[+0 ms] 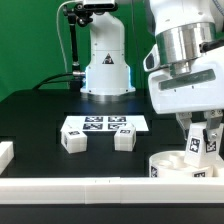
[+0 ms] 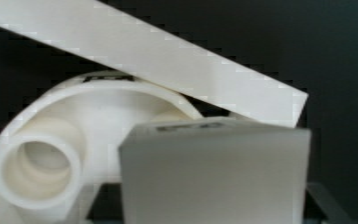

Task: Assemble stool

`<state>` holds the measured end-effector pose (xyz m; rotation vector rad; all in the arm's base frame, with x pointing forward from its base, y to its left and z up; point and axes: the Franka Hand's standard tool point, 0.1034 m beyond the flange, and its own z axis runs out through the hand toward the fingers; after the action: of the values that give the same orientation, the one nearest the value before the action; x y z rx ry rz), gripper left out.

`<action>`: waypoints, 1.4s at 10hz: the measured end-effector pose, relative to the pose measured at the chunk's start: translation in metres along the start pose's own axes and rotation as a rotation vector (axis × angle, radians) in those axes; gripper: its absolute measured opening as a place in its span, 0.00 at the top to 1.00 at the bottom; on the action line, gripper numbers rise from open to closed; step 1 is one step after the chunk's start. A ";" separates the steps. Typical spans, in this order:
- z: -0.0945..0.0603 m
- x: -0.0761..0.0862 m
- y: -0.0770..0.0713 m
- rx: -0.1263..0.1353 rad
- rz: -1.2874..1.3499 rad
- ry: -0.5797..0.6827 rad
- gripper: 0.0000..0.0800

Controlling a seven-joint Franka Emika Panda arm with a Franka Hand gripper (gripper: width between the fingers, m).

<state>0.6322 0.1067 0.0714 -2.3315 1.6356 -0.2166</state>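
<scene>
Nearest, a white rail (image 1: 90,188) runs along the tabletop's (image 1: 40,115) front edge, and just behind it, toward the exterior view's right, sits the single round seat (image 1: 165,166). Three legs show: two loose legs (image 1: 74,140) (image 1: 124,139) lie mid-table just beside the marker board's (image 1: 105,124) front edge. The third leg (image 1: 196,146) is pinched in the narrow gripper (image 1: 203,142) close above the seat; whether leg and seat touch cannot be told.

Open worktop (image 1: 35,120) at the exterior view's left. Centre blocked: marker board (image 1: 105,124), first leg (image 1: 73,141), second leg (image 1: 124,139). Rail (image 1: 100,187) walls the camera-side edge; seat (image 1: 165,165) crowds its other end, below the third leg (image 1: 197,146) in my jaws.
</scene>
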 end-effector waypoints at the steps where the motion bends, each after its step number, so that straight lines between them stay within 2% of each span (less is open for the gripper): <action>1: 0.000 0.002 0.000 0.011 0.089 -0.004 0.57; 4: 0.000 0.002 0.000 0.013 0.093 -0.005 0.57; 5: 0.000 0.002 -0.001 0.013 0.086 -0.005 0.36; 6: -0.005 0.000 -0.005 0.013 0.058 -0.013 0.22; 9: -0.023 0.002 -0.018 0.040 -0.032 -0.014 0.19; 13: -0.021 0.002 -0.017 0.038 -0.317 -0.008 0.19; 14: -0.022 -0.001 -0.019 0.029 -0.464 0.005 0.19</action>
<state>0.6426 0.1103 0.0979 -2.6548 1.0593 -0.3367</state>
